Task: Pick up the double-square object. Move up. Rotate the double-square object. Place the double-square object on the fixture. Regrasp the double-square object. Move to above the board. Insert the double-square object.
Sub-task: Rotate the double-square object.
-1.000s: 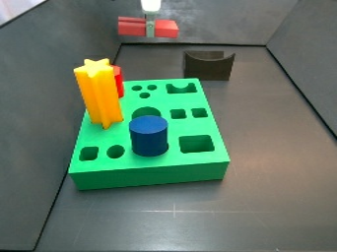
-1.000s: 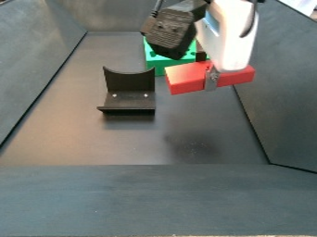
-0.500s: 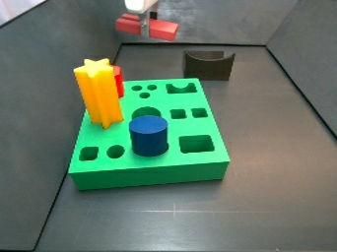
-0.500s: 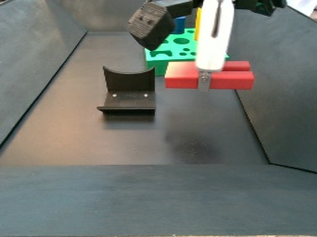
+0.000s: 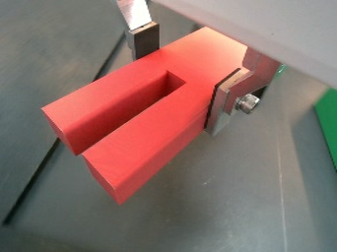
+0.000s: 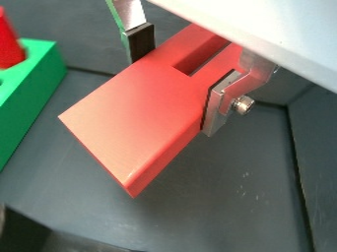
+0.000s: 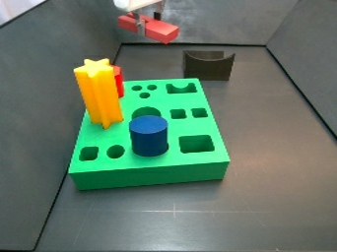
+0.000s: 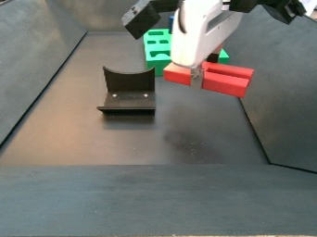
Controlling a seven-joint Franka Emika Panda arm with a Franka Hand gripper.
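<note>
The double-square object point(image 5: 138, 108) is a red block with a rectangular slot; it also shows in a wrist view point(image 6: 152, 113) and in both side views point(image 7: 154, 29) point(image 8: 210, 77). My gripper point(image 5: 184, 64) is shut on it, one silver finger point(image 5: 227, 98) on each side, and holds it level in the air above the floor. The gripper also shows in a side view point(image 8: 196, 69). The dark fixture point(image 8: 126, 90) stands on the floor to one side and below; it also shows in the back of a side view point(image 7: 208, 64). The green board point(image 7: 148, 133) lies apart from the gripper.
On the board stand a yellow star piece point(image 7: 98, 92), a red piece point(image 7: 118, 81) behind it and a blue cylinder point(image 7: 149, 135). Several board holes are open. Dark walls enclose the floor point(image 8: 161, 148).
The gripper has turned with the red double-square object, which now faces a new way but still hangs level. It has stayed in place in the air.
</note>
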